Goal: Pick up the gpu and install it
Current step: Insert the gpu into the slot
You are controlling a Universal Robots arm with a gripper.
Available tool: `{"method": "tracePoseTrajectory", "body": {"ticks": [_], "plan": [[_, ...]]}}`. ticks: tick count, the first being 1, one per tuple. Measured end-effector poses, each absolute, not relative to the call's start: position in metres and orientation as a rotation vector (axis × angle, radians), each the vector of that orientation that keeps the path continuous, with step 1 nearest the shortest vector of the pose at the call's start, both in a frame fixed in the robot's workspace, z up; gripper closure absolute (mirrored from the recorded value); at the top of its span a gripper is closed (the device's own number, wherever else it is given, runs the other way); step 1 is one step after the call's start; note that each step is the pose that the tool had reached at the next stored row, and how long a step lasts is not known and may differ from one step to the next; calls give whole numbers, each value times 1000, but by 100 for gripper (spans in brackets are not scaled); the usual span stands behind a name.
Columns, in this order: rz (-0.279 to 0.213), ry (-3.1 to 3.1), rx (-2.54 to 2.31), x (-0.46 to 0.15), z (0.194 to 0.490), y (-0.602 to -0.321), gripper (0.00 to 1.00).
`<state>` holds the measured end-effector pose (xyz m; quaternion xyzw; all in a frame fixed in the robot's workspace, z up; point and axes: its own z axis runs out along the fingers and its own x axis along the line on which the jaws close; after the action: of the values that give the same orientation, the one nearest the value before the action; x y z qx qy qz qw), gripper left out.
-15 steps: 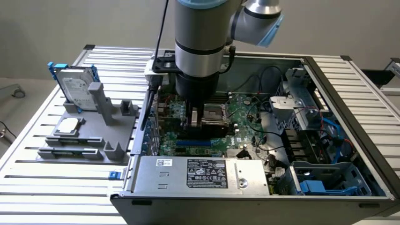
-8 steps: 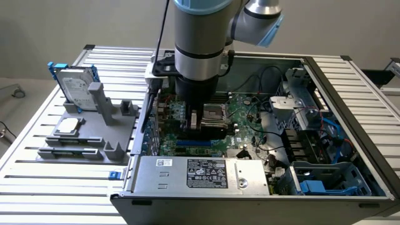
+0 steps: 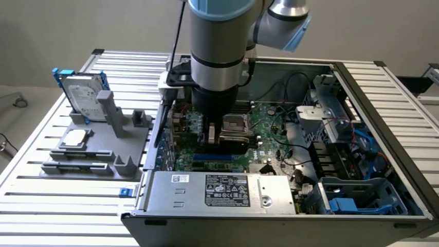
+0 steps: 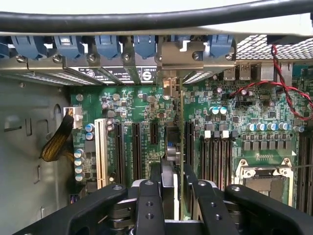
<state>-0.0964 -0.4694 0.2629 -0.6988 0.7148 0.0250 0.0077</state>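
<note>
On the desk (image 3: 41,206): the computer case (image 3: 274,229) is lying open, with the arm (image 3: 214,51) reaching into it.
Motherboard (image 4: 142,112): it is facing the pincer (image 4: 172,183), with its expansion slots (image 4: 120,152) exposed.
Gpu (image 4: 172,142) position: it is standing on edge over the slots, inside the case.
Seating technique: by judgement, the card is needing a straight, level press, square to its slot; tilting is risking a jammed connector.
Gpu axis: the long axis is running from the pincer toward the rear panel (image 4: 98,73), bracket (image 4: 182,54) end leading.
Pincer state: it is grasping the gpu across both faces.
</note>
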Motion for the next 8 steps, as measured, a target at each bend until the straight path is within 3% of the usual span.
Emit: {"method": "tracePoseTrajectory", "body": {"ticks": [8], "plan": [[78,2235,-2184,-97,260,-469,71]]}}
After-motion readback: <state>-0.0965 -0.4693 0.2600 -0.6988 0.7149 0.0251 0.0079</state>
